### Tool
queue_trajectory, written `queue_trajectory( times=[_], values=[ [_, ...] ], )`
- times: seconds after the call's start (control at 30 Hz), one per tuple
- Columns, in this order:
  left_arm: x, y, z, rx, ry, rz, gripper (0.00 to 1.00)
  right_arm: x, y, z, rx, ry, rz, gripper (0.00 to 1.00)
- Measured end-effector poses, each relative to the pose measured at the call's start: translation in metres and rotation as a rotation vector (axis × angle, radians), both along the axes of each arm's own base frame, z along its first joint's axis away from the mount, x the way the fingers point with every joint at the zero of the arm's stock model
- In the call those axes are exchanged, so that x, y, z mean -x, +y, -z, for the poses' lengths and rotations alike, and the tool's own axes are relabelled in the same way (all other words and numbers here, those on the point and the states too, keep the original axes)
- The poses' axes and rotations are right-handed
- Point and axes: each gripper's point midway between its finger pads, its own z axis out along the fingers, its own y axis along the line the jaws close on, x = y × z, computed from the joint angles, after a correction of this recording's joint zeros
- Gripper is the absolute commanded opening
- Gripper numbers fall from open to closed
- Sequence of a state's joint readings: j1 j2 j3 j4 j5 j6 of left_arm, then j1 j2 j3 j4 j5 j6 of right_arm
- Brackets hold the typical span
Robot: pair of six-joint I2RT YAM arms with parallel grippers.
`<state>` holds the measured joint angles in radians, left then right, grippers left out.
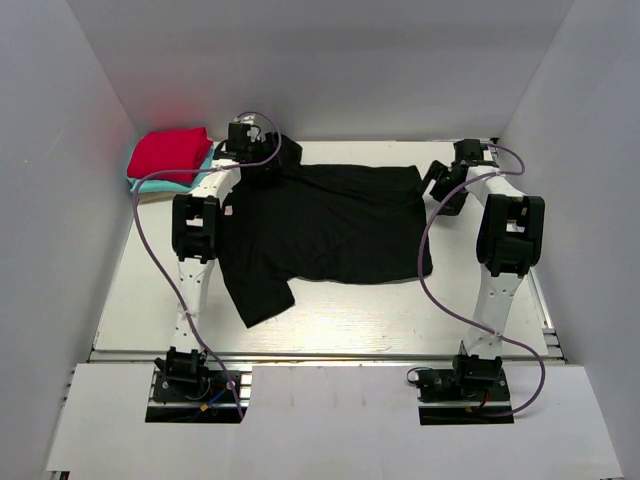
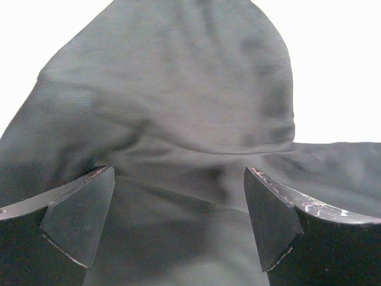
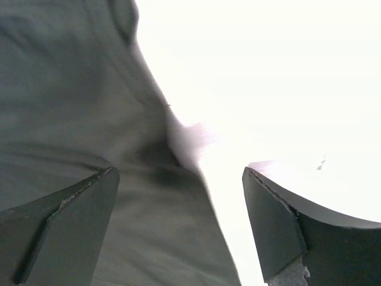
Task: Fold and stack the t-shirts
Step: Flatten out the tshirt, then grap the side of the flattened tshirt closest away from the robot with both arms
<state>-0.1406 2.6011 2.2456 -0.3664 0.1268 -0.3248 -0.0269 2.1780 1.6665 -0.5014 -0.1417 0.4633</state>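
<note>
A large black t-shirt [image 1: 330, 225] lies spread out across the middle of the table, one sleeve reaching toward the near left. At the far left corner a folded red t-shirt [image 1: 168, 150] rests on a folded teal one [image 1: 203, 170]. My left gripper [image 1: 262, 150] hovers open over the shirt's far left part; in the left wrist view black cloth [image 2: 178, 89] fills the space under the open left gripper [image 2: 178, 220]. My right gripper [image 1: 440, 185] stands open at the shirt's far right corner, and in its wrist view the right gripper [image 3: 178, 220] straddles the cloth's edge [image 3: 89, 119]. Neither holds anything.
White walls [image 1: 60, 200] close in the table on the left, right and back. The light tabletop [image 1: 380, 320] shows in front of the shirt. A metal rail [image 1: 330, 355] runs along the near edge. Purple cables [image 1: 145, 240] loop beside each arm.
</note>
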Motion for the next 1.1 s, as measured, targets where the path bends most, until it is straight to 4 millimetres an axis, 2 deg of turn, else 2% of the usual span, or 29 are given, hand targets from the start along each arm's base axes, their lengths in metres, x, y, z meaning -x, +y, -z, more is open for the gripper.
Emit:
queue_trajectory(
  times=[0.13, 0.3, 0.37, 0.47, 0.53, 0.6, 0.67, 0.73, 0.77, 0.83, 0.9, 1.07, 1.1],
  values=[
    [-0.001, -0.011, -0.005, 0.068, -0.048, 0.074, 1.00, 0.002, -0.008, -0.001, 0.017, -0.004, -0.039, 0.90],
    [0.005, -0.016, -0.012, 0.093, -0.030, 0.138, 1.00, 0.004, -0.001, -0.007, 0.021, -0.020, -0.103, 0.90],
    [0.009, -0.021, -0.016, 0.083, -0.024, 0.154, 1.00, 0.009, 0.002, -0.019, 0.036, -0.041, -0.118, 0.90],
    [0.024, -0.023, -0.031, 0.055, -0.002, 0.164, 1.00, 0.024, 0.004, -0.053, 0.062, -0.104, -0.129, 0.90],
    [0.046, -0.020, -0.051, 0.033, 0.024, 0.164, 1.00, 0.043, 0.006, -0.079, 0.078, -0.155, -0.126, 0.90],
    [0.078, -0.012, -0.082, 0.005, 0.030, 0.138, 1.00, 0.068, 0.009, -0.098, 0.089, -0.192, -0.119, 0.90],
    [0.116, 0.000, -0.112, -0.015, 0.018, 0.100, 1.00, 0.092, 0.011, -0.106, 0.094, -0.225, -0.098, 0.90],
    [0.163, 0.010, -0.142, -0.011, -0.014, 0.058, 1.00, 0.119, 0.013, -0.103, 0.090, -0.227, -0.082, 0.90],
    [0.190, 0.015, -0.150, -0.001, -0.030, 0.030, 1.00, 0.137, 0.015, -0.093, 0.085, -0.212, -0.075, 0.90],
    [0.245, 0.022, -0.152, 0.030, -0.041, -0.022, 1.00, 0.155, 0.017, -0.081, 0.080, -0.186, -0.066, 0.90],
    [0.294, 0.022, -0.136, 0.065, -0.004, -0.042, 1.00, 0.174, 0.016, -0.066, 0.082, -0.144, -0.050, 0.90],
    [0.402, 0.028, -0.046, 0.063, 0.281, -0.086, 1.00, 0.195, 0.013, -0.053, 0.090, -0.116, -0.025, 0.90],
    [0.418, 0.030, -0.036, 0.064, 0.316, -0.095, 1.00, 0.197, 0.013, -0.052, 0.090, -0.116, -0.023, 0.90]
  ],
)
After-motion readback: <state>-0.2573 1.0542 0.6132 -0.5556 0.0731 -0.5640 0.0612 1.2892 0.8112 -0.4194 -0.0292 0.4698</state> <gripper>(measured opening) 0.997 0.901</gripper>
